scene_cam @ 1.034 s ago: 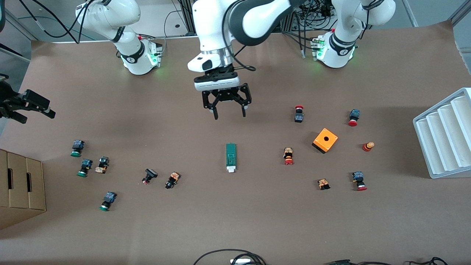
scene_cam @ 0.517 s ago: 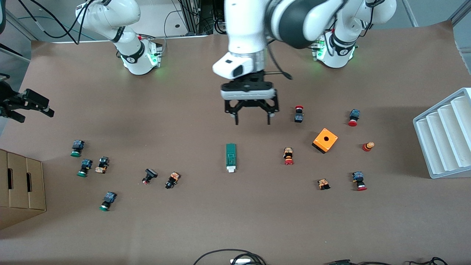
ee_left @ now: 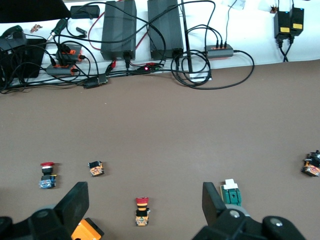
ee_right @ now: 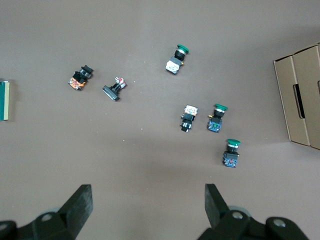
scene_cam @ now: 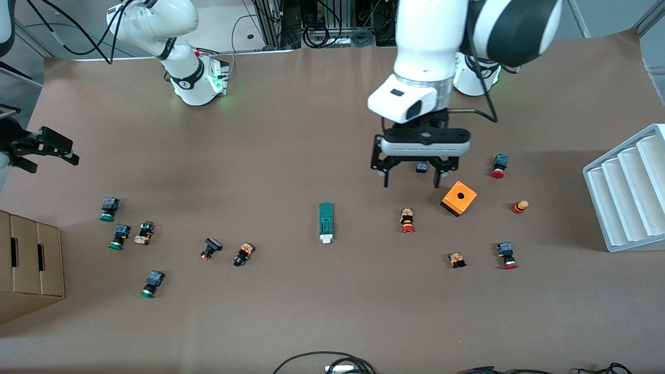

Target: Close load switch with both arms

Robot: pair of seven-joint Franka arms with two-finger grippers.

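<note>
brown paper-covered worktop with the load switch flat mid-worktop, untouched. left gripper hangs, jaws apart, toward the orange box; right gripper, jaws apart too, waits at the edge. i'd pin the green body, then push the white end.

Orange box, white rack, cardboard box, scattered push buttons.

The load switch lies mid-tabletop; my left gripper hangs over buttons beside the box; my right gripper waits at the edge.
</note>
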